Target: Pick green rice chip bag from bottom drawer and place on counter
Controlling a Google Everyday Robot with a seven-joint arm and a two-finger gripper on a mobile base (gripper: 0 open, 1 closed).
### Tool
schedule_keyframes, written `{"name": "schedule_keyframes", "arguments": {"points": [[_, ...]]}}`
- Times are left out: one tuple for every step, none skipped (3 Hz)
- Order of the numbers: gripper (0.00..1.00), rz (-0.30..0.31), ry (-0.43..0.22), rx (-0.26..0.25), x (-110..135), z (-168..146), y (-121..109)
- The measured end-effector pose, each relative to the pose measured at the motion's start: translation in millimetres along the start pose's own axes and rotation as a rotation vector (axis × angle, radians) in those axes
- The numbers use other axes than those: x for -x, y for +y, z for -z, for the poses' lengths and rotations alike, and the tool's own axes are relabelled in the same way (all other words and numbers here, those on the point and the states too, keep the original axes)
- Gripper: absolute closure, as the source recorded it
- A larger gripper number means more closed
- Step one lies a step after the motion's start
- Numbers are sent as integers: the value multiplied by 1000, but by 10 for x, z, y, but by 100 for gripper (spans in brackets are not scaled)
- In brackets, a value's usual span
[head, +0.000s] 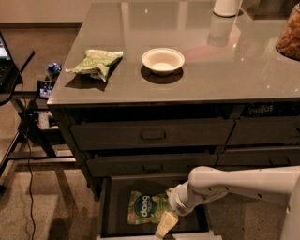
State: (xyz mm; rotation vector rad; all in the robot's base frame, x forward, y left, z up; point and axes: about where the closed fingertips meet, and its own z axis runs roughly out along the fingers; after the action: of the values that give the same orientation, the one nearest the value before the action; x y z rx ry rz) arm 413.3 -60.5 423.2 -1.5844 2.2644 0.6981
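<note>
The white arm [243, 180] reaches in from the right, wrist [183, 200] bent downward, end effector [167, 224] pointing down-left.

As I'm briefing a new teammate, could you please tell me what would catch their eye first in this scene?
The white arm stands out most, its claw low in the open bottom drawer beside the green rice chip bag. Up on the counter, a white bowl sits beside a paler wrinkled bag.

Desk [225, 75] holds wrinkly green bag [96, 62], white bowl [162, 60], white container [227, 6], jar [290, 37]; my gripper [166, 224] hangs low over bottom drawer [112, 206].
</note>
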Motion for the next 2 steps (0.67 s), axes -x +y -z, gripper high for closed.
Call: {"name": "schedule_keyframes", "arguments": {"points": [[0, -15, -44, -29, -22, -344, -238], [0, -15, -46, -28, -29, -368, -232]]}}
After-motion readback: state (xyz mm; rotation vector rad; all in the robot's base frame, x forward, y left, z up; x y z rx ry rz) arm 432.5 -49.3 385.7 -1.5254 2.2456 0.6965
